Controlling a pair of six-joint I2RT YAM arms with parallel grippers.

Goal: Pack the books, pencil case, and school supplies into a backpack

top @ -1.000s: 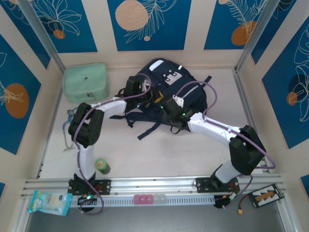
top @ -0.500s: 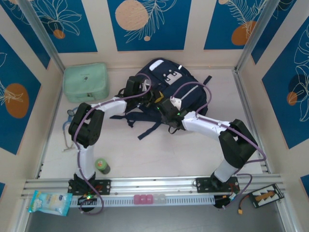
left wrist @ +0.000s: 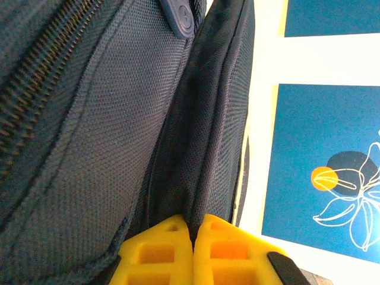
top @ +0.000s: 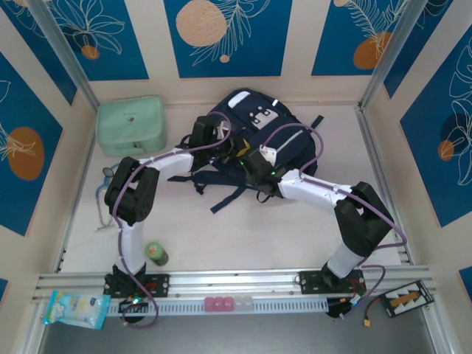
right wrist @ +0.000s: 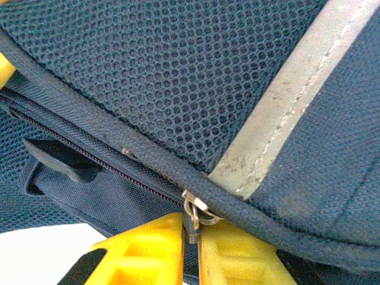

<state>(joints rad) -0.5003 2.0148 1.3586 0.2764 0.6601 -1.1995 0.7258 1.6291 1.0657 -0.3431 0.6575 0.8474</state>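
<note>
Shifted toward nine o'clock, my right claw (right wrist: 190, 248) clamps the zipper pull (right wrist: 195, 212), left claw (left wrist: 193, 250) pinches fabric of the backpack (top: 291, 147) at twelve o'clock; I judge contents packed, zipping unfinished.

Left fingers (left wrist: 160, 252): cut off by the bottom edge, tips alone seen. A fold of backpack (left wrist: 89, 136) fabric runs out of sight between them.
Right fingers (right wrist: 148, 252): likewise cropped. Lower end of zipper pull (right wrist: 195, 212) hidden between them.
Overhead: left yellow fingertips visible against the backpack, right fingertips not made out.
</note>
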